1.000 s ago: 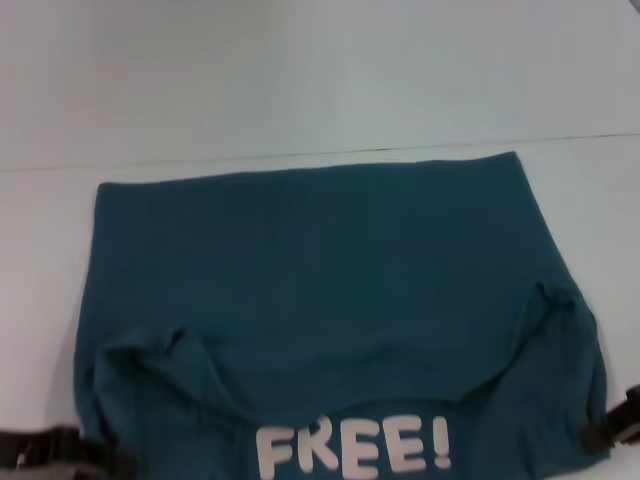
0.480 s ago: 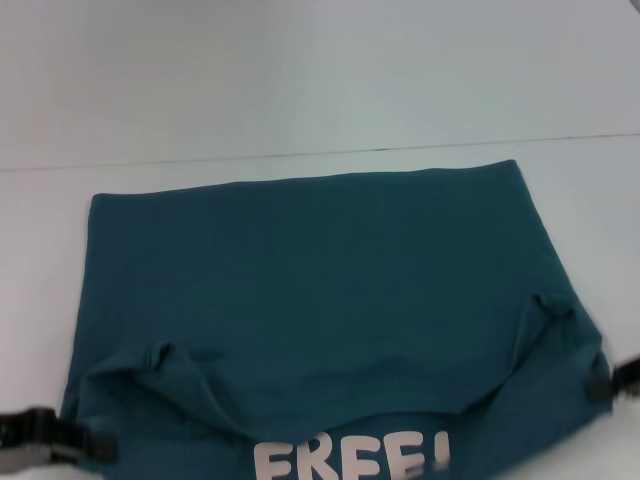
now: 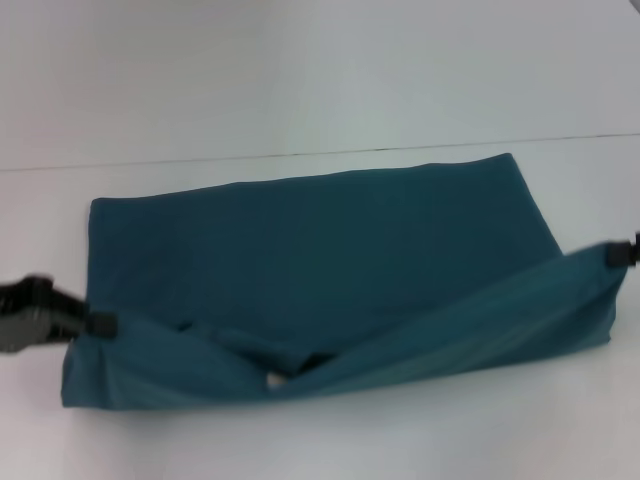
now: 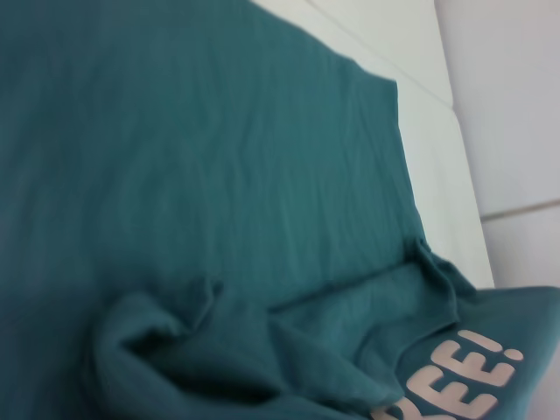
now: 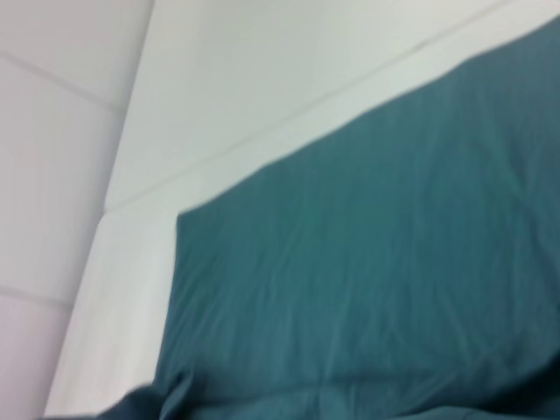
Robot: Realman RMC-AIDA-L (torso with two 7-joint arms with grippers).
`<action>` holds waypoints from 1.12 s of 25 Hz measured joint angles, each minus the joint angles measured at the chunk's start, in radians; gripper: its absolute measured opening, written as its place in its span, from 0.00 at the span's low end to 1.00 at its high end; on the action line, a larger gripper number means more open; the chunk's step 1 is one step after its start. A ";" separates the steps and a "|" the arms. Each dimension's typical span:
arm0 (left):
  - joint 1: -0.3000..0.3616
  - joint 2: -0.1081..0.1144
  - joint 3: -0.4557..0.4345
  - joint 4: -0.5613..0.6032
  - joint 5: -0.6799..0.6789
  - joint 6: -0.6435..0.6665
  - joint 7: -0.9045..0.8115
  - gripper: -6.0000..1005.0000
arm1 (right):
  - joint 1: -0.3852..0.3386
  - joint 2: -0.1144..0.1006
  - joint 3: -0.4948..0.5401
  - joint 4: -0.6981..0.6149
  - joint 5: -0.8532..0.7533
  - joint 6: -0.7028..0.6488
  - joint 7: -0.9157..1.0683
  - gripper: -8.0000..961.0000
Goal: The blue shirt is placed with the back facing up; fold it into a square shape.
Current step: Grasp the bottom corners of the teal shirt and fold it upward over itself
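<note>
Both pincers, left (image 3: 100, 323), right (image 3: 612, 254), grip blue shirt (image 3: 310, 250) corners

From my seat I get 3 views. The head camera looks forward and down from above, far enough off to take in the whole blue shirt (image 3: 330, 270) on the white table (image 3: 320, 80), with the table's far edge in sight. The left wrist camera sits close over the cloth, looking across it toward a far corner. The right wrist camera is also close, facing along the shirt's edge. All 3 share the shirt's flat back and the pale table beside it.
</note>
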 joint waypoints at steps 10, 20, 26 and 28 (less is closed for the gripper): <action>-0.099 0.020 0.039 -0.113 0.001 -0.295 -0.104 0.04 | 0.060 0.051 -0.003 0.041 0.001 0.329 0.048 0.04; -0.105 -0.039 0.143 -0.144 0.001 -0.627 -0.133 0.04 | 0.102 0.200 -0.121 0.045 0.002 0.764 -0.043 0.04; -0.115 -0.048 0.155 -0.113 -0.006 -0.686 -0.137 0.04 | 0.127 0.207 -0.132 0.038 0.050 0.831 -0.044 0.04; -0.126 -0.043 0.156 -0.114 -0.005 -0.706 -0.137 0.04 | 0.137 0.205 -0.137 0.042 0.056 0.868 -0.045 0.04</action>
